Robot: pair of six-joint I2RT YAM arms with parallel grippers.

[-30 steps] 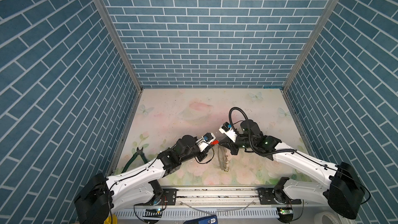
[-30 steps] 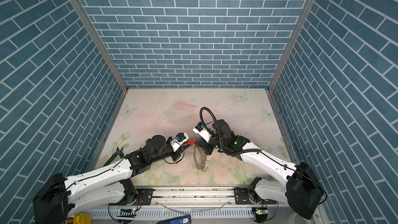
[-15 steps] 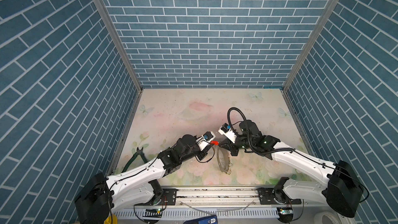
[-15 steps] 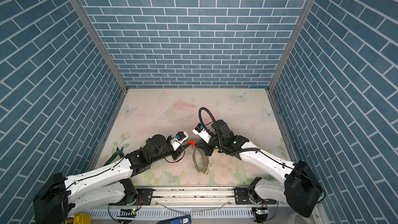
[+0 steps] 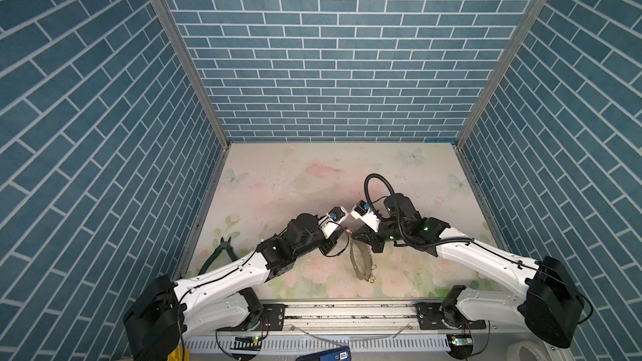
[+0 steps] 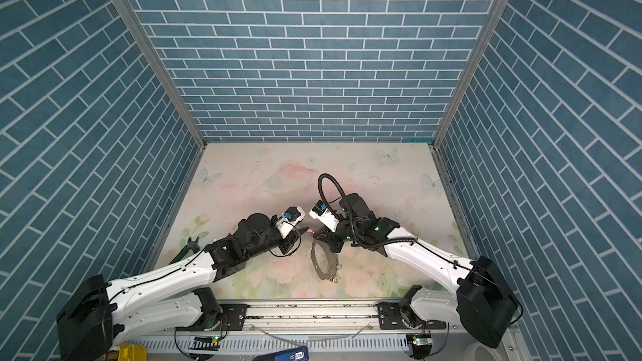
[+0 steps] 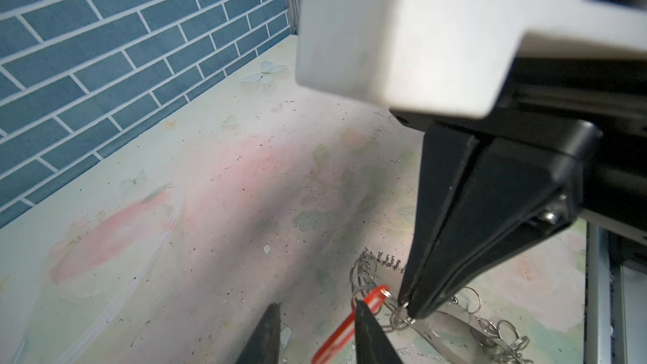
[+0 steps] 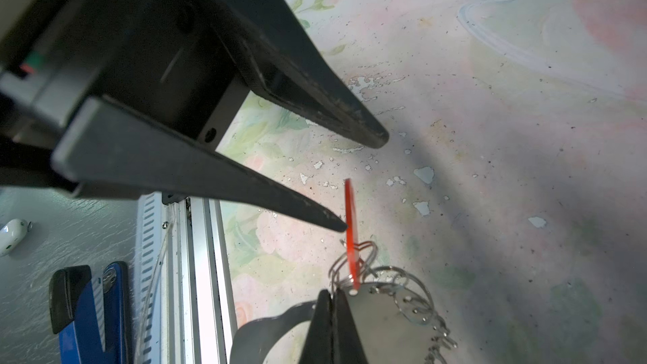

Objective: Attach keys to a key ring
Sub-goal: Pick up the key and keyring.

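Clamping key ring w/ right claw, left claw apart beside orange-red key tag, label unreadable

Robot at the table: white-shelled left arm and right arm carry black joints, thin black cables and a ribbed black hose by the right arm's wrist. The left gripper and right gripper have tapered black jaws and bear white camera blocks with blue plugs.

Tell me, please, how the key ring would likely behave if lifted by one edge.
Pinched by the right pincer, the key ring holds its hoop shape: probably stiff. Its small silver rings dangle loosely, so likely swing and snag.
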